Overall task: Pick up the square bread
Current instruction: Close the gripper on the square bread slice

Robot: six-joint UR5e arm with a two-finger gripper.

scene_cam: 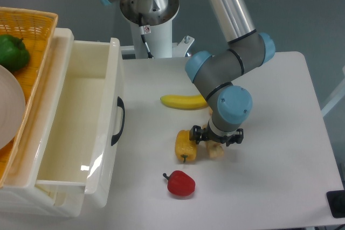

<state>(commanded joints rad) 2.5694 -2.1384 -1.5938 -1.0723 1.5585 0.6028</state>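
Observation:
The square bread (216,152) is a small tan block with orange-brown edges, lying on the white table just right of the yellow pepper (184,145). My gripper (215,141) points straight down right over the bread's far end. The blue wrist joint and the black gripper body hide the fingertips. Only the near half of the bread shows below the gripper. I cannot see how the jaws stand or whether they touch the bread.
A banana (186,101) lies behind the gripper and a red pepper (180,183) in front of it. An open white drawer (81,127) stands at the left. Beside it an orange basket (32,25) holds a green pepper (12,51).

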